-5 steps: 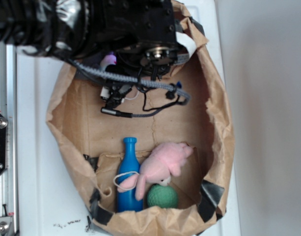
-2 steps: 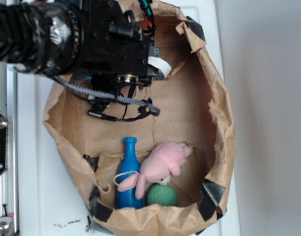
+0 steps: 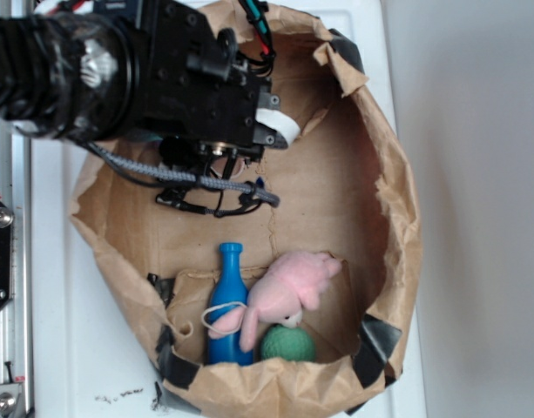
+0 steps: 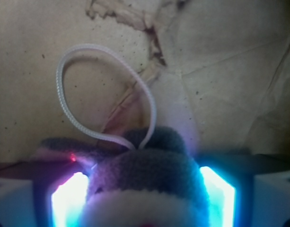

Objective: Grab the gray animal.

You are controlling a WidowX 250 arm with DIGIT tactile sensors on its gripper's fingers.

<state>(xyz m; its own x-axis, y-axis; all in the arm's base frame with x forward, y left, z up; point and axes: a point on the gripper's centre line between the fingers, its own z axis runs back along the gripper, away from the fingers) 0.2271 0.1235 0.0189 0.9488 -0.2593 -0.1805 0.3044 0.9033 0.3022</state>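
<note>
The gray animal (image 4: pixel 149 175) fills the lower middle of the wrist view: gray plush head, white face below, white string loop (image 4: pixel 83 52) arching above it. My gripper (image 4: pixel 144 189) is shut on it, and the glowing pads, left (image 4: pixel 69 198) and right (image 4: pixel 218 194), press against its two sides. Brown paper lies behind the toy. In the exterior view the black arm (image 3: pixel 162 78) hangs over the upper left of the paper bag (image 3: pixel 380 200) and hides both the gripper's fingers and the toy.
At the bag's near end lie a blue bottle (image 3: pixel 227 305), a pink plush animal (image 3: pixel 288 287) and a green ball (image 3: pixel 288 346). A braided cable (image 3: pixel 206 178) hangs under the arm. The bag's crumpled walls rise all round.
The arm has moved left, from over the bag's upper middle to its upper left edge. The bottle, pink plush and ball have stayed put.
</note>
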